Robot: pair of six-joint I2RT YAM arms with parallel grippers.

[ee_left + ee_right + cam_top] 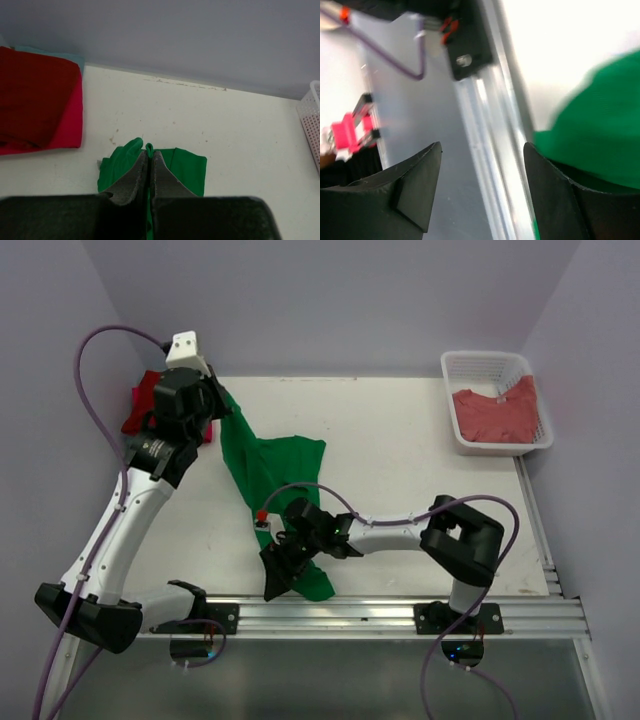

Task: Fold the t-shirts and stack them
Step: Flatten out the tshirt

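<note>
White desk (400, 440) beneath everything. Strung across it from the far left corner down to the near rail, green t-shirt (262, 465), far end raised off the surface. White basket (485, 362) at far right, salmon-red t-shirt (495, 415) inside. Folded red and pink t-shirts (37, 105) stacked far left (dark red on top). Left claw (150, 156) pinched together on the green cloth. Right claw (481, 150) spread apart at the shirt's near end, nothing between.
</note>
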